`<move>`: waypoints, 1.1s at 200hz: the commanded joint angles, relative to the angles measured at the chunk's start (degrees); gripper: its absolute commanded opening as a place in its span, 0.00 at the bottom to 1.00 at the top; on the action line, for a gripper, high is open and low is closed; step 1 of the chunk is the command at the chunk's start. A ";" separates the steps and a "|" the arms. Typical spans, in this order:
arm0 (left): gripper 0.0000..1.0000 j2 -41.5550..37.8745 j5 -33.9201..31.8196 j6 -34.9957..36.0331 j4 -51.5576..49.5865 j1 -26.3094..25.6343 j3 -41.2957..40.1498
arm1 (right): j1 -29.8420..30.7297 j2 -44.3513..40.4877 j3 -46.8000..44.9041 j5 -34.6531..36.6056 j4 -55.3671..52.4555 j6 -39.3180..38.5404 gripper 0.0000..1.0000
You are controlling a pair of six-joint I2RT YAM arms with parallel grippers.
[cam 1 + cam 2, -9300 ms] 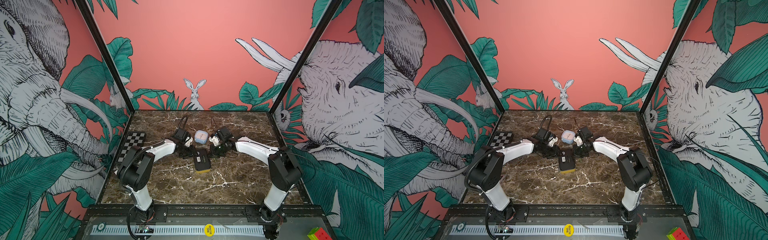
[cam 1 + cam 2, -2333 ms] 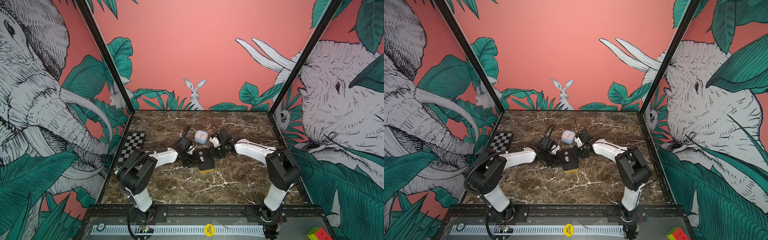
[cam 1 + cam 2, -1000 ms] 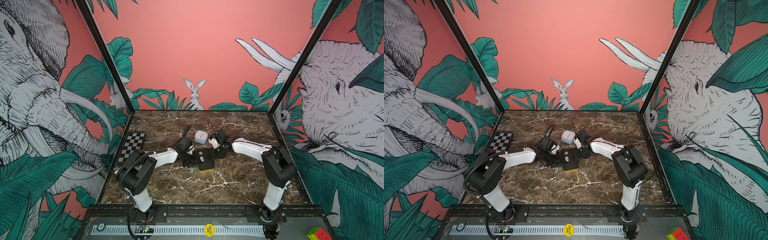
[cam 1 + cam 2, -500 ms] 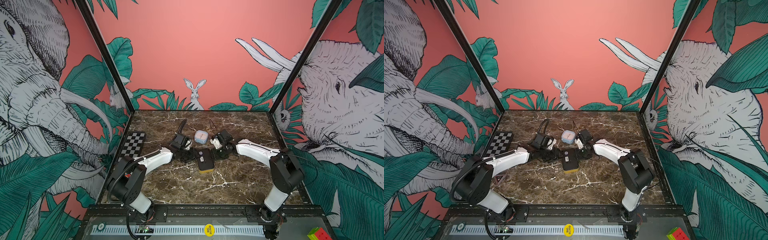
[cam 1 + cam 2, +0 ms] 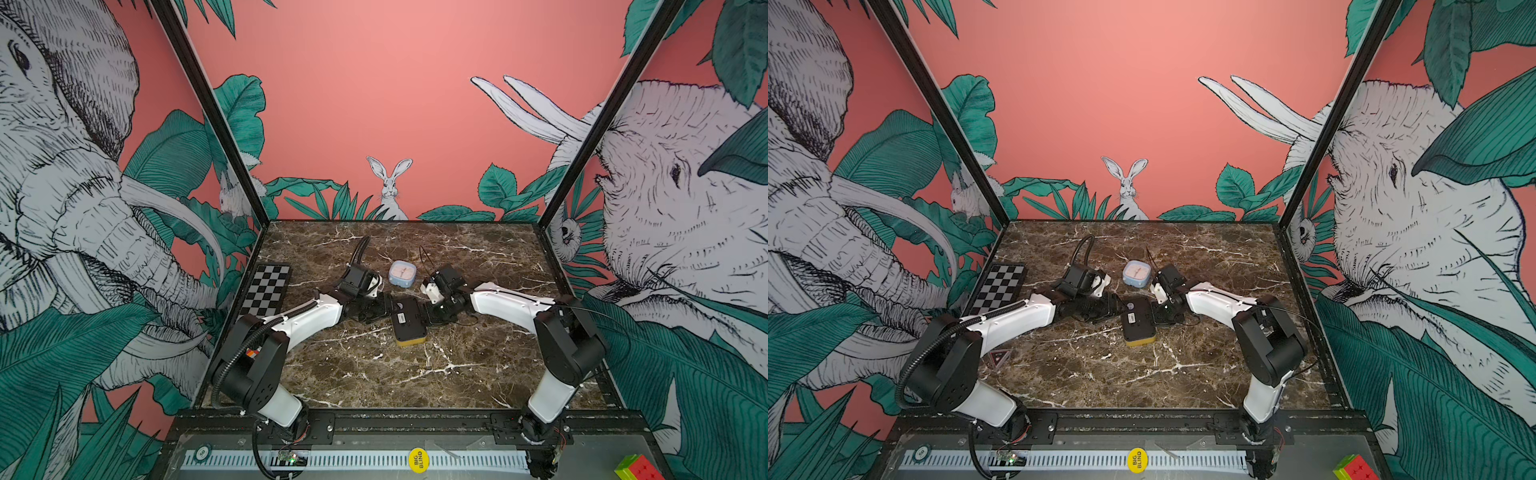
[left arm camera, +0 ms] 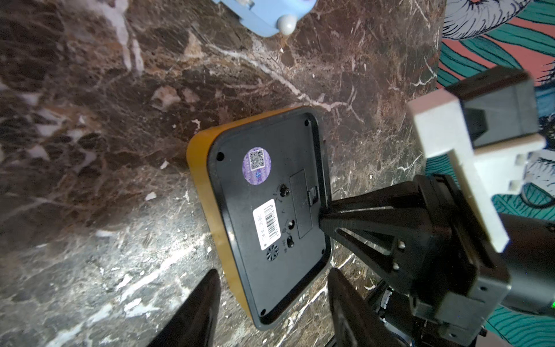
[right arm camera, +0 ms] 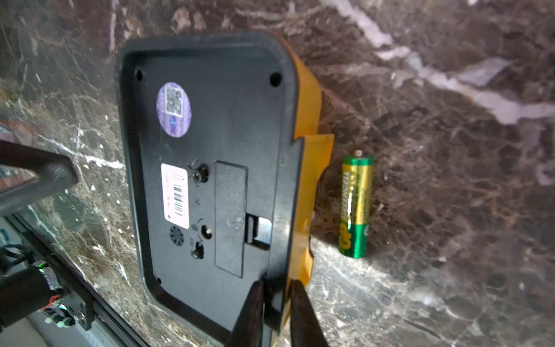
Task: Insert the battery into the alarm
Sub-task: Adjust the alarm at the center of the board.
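Yellow plastic edges the alarm (image 7: 210,165), which lies face down on the marble bench (image 5: 374,374) with its black back upward, between the two arms in both top views. The battery (image 7: 356,204) lies loose on the bench just beside the alarm's long side and parallel to it, touched by neither gripper.

The right gripper (image 7: 277,288) is clamped on the alarm's raised black rim, close to the battery cover (image 7: 229,216), with only that thin rim between its jaws. The left gripper (image 6: 274,272) has its jaws apart, straddling one end of the alarm, and we cannot see them touching it.

The cover is shut, with its latch (image 7: 258,229) on the rim side. We judge the step in hand to be steadying the alarm so the cover can come off. To do it well, we would hold the rim firmly without levering it upward, since the case could tip or slide on polished stone. We would bring the left jaws in squarely on both sides of the case. We would also avoid pushing the case sideways, because the battery beside it would probably roll.
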 commanded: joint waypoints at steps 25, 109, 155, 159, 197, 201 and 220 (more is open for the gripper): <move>0.88 -0.16 2.88 -0.95 1.93 3.60 -2.29 | 0.37 2.15 -0.37 -2.68 0.67 0.78 0.05; 0.94 7.55 7.78 -6.68 12.17 5.01 -4.92 | 0.29 4.76 1.58 -3.56 -1.18 1.67 0.00; 0.80 9.52 11.09 -9.25 19.93 5.08 -6.99 | 0.12 5.93 1.76 -4.88 -1.19 2.19 0.00; 0.79 9.51 11.13 -9.26 20.34 5.07 -7.19 | 0.11 6.07 1.91 -5.02 -1.24 2.21 0.00; 0.60 9.71 12.45 -10.50 25.72 5.18 -8.45 | -0.07 6.90 2.55 -6.63 -1.01 2.66 0.00; 0.58 9.60 12.48 -10.43 25.71 5.18 -8.51 | -0.09 6.91 2.71 -6.53 -1.12 2.63 0.00; 0.50 7.71 11.57 -10.00 25.26 5.20 -9.03 | -0.08 6.83 2.82 -6.83 -1.07 2.48 0.00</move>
